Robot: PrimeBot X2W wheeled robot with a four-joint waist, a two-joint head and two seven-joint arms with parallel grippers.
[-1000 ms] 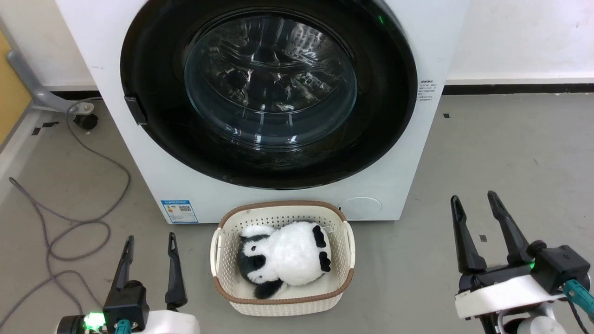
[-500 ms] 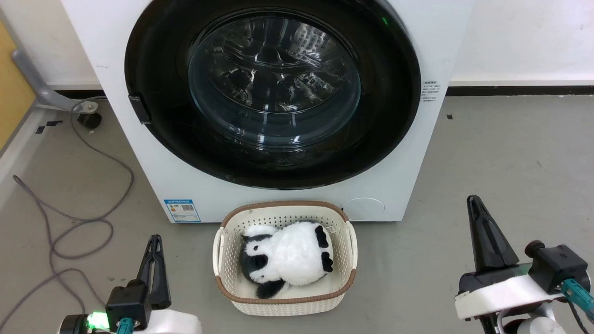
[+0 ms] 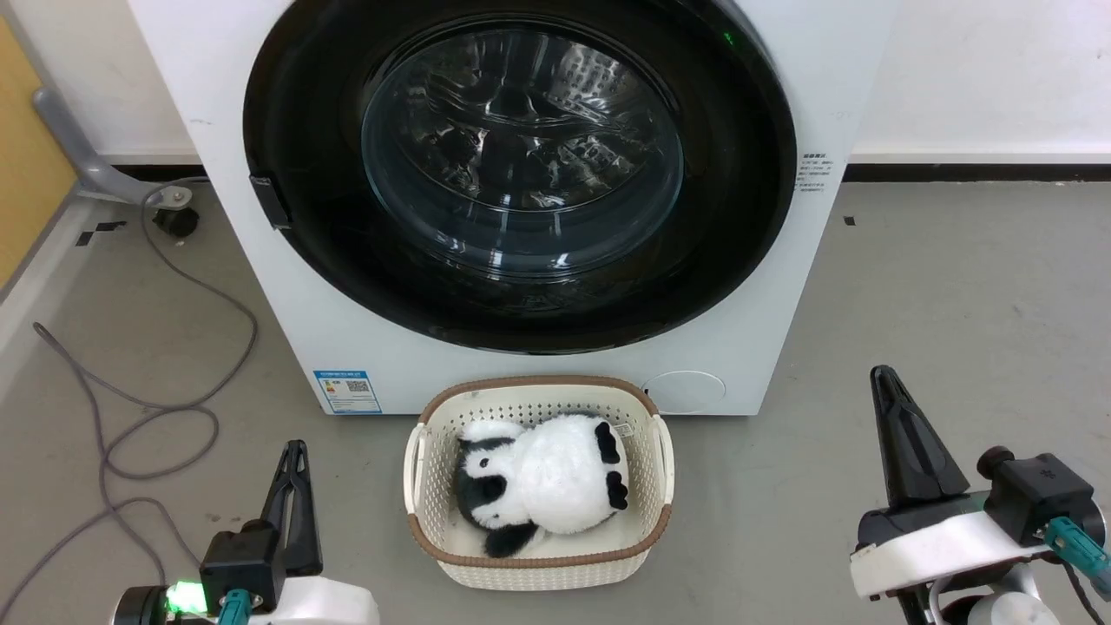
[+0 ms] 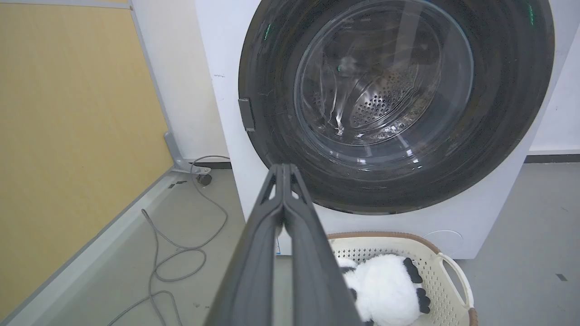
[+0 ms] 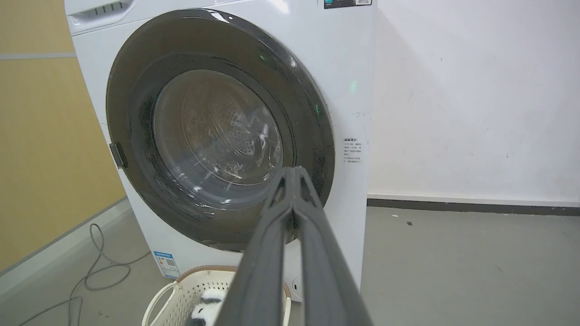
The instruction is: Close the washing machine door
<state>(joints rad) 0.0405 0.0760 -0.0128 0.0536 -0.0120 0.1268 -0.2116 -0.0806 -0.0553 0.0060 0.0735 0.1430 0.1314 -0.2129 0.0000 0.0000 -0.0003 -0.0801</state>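
The white washing machine stands ahead of me. Its round glossy black door lies flat against the front, the clear glass bowl at its centre. A small black handle sits on the door's left rim. My left gripper hangs low at the left, shut, nothing in it. Low at the right is my right gripper, also shut and empty. Both are well short of the door.
A cream basket holding a panda toy sits on the grey floor right before the washer. Grey cable loops at the left, beside a yellow panel. A white wall stands at the right.
Both grippers went from open to shut. The head camera has shifted a little, so the whole scene sits slightly to the right.
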